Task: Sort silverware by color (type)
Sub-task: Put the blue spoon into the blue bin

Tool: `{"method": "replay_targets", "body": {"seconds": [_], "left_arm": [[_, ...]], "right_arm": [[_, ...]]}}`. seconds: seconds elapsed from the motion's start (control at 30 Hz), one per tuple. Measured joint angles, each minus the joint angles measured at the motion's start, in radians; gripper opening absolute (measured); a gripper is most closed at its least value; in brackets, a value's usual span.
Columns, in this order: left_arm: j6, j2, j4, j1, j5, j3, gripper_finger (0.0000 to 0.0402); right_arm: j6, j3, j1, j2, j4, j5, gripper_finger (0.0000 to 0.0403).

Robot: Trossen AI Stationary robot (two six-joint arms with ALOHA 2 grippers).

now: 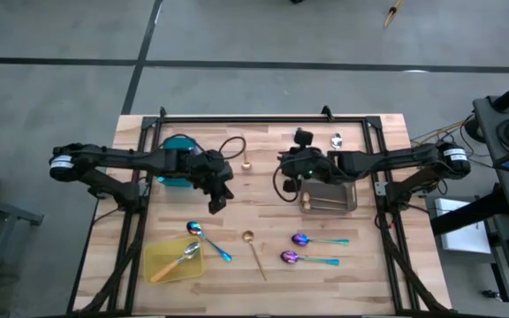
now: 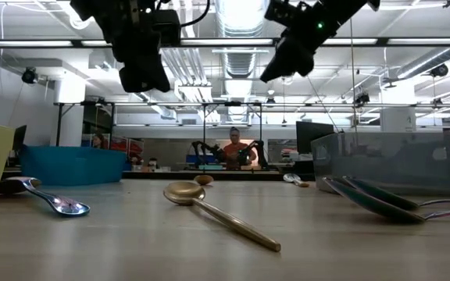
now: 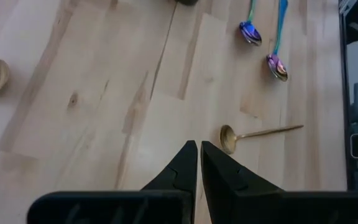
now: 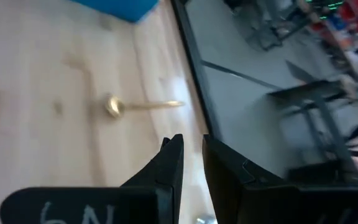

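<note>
My left gripper (image 1: pixel 217 205) hangs shut above the bare wood left of centre, holding nothing; in its wrist view (image 3: pixel 199 146) a gold spoon (image 3: pixel 229 138) lies flat just beyond the fingertips. Two blue-purple spoons with teal handles (image 3: pixel 250 31) (image 3: pixel 277 65) lie farther off. My right gripper (image 1: pixel 288 174) is raised near the grey tray (image 1: pixel 330 196), its fingers (image 4: pixel 192 140) a narrow gap apart with nothing between them. Another gold spoon (image 4: pixel 114 106) lies on the wood by the teal tray (image 1: pixel 177 159). An orange-handled spoon (image 1: pixel 179 259) lies in the yellow tray (image 1: pixel 170 269).
A third blue-purple spoon (image 1: pixel 203 235) lies beside the yellow tray, and a silver spoon (image 1: pixel 336 140) lies near the far edge. A black frame rail (image 1: pixel 263 119) borders the table's far side. Bare wood lies between the trays at the centre.
</note>
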Motion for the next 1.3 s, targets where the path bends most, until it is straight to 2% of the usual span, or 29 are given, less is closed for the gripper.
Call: {"method": "replay_targets", "body": {"seconds": [0.17,0.27,0.37,0.57,0.67,0.8,0.97,1.17,1.3], "left_arm": [[0.023,0.0,0.085,-0.001,-0.112,0.0,0.0004],[0.098,0.0,0.136,0.0,-0.127,0.0,0.0004],[0.155,0.0,0.16,-0.001,-0.131,0.0,0.0004],[0.228,0.0,0.172,0.0,-0.178,0.0,0.0004],[0.234,0.0,0.181,0.0,-0.18,0.0,0.0004],[0.226,0.0,0.185,-0.009,-0.18,0.0,0.0004],[0.223,0.0,0.188,-0.048,-0.179,0.0,0.0004],[0.195,0.0,0.247,-0.106,-0.179,0.0,0.0004],[0.173,0.0,0.312,-0.144,-0.178,0.0,0.0004]], "right_arm": [[0.106,0.06,0.024,-0.008,-0.123,-0.148,0.0052],[0.205,0.133,0.049,-0.007,-0.26,-0.251,0.0052],[0.316,0.188,0.073,-0.007,-0.363,-0.393,0.0052],[0.525,0.21,0.122,-0.006,-0.437,-0.709,0.0052],[0.614,0.205,0.155,-0.003,-0.485,-0.809,0.0052],[0.733,0.19,0.214,-0.002,-0.585,-0.822,0.0052],[0.787,0.146,0.311,-0.002,-0.649,-0.809,0.0052],[0.843,0.048,0.426,-0.002,-0.643,-0.721,0.0052],[0.884,-0.031,0.49,-0.002,-0.629,-0.606,0.0052]]}}
